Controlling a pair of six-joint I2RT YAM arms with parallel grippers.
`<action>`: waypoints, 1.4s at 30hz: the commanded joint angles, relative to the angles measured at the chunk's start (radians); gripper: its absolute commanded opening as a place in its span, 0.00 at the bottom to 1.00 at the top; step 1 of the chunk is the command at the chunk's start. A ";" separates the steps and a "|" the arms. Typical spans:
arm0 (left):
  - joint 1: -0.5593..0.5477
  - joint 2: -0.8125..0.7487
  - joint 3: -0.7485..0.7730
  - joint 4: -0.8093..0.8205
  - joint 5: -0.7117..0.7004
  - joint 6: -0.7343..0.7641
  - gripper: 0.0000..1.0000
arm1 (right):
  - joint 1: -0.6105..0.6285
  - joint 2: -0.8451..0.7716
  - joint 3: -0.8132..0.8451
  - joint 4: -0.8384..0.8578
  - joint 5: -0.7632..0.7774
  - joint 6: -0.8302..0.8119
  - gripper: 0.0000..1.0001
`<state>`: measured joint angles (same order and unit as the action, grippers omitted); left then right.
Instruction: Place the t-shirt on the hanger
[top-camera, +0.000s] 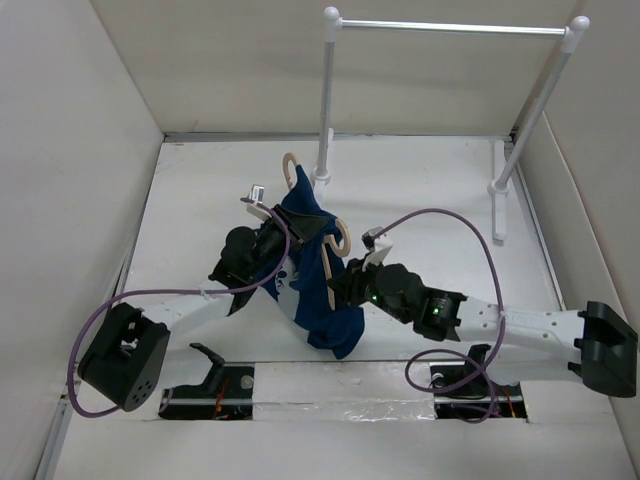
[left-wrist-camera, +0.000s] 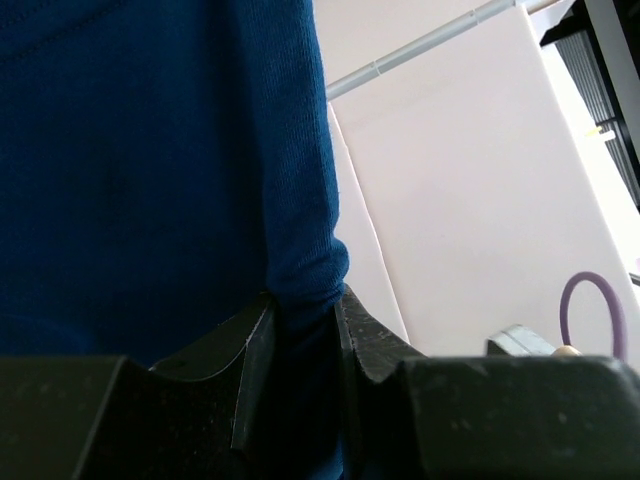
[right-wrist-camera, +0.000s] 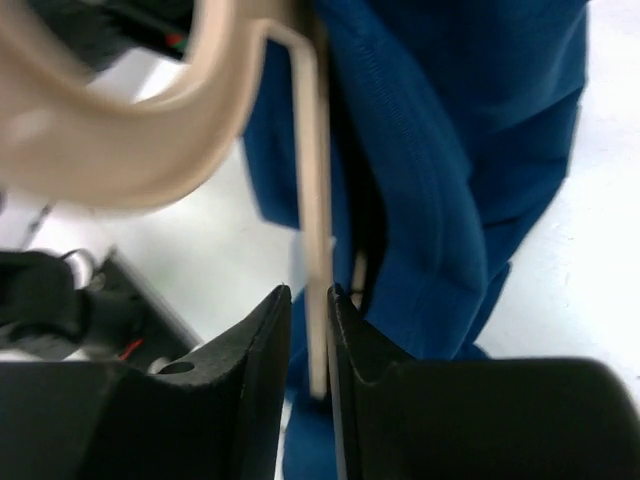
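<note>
T-shirt (top-camera: 320, 300), dark blue, hangs bunched between the two sets of fingers, above the white desk (top-camera: 420, 190). Its lower end sags below and in front of the right fingers (top-camera: 343, 283). In the left wrist view the t-shirt (left-wrist-camera: 150, 150) fills everything above and to the left of the left fingers (left-wrist-camera: 262, 325). These are closed tight on a fold of its edge, and the cloth runs down between them. From above, the left fingers (top-camera: 272, 243) show plainly as a black wedge over the cloth.

Behind both sets of fingers, well apart from them, stands the white-posted rack (top-camera: 450, 28).

The pale hanger (top-camera: 329, 280) sits inside the shirt. Its hook pokes out beyond the left fingers and a rounded end shows just above the right fingers. In the right wrist view the hanger (right-wrist-camera: 315, 200) runs its thin bar down between the right fingers (right-wrist-camera: 275, 315). They stand only narrowly apart and the bar lies against one of them, with a sliver of light beside the other. I cannot tell whether they pinch it. The t-shirt (right-wrist-camera: 450, 150) hangs just to the right of that bar.

The hanger's curve is blurred and cut off at the top of that view. Only a scrap of the shirt's white print shows from above, below the left fingers.
</note>
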<state>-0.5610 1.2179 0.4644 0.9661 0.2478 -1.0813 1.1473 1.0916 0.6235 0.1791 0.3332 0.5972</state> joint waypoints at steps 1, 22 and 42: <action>0.001 -0.006 -0.007 0.122 0.030 -0.022 0.00 | 0.006 0.060 0.065 0.057 0.119 -0.022 0.34; 0.001 -0.167 0.091 -0.266 -0.214 0.239 0.49 | 0.006 0.019 -0.004 0.089 0.129 0.009 0.00; 0.001 0.005 0.434 -0.480 -0.473 0.564 0.47 | 0.006 -0.038 -0.019 0.054 0.044 0.003 0.00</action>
<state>-0.5610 1.2247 0.8616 0.4713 -0.2077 -0.5781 1.1534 1.0790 0.6048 0.1856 0.3836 0.6003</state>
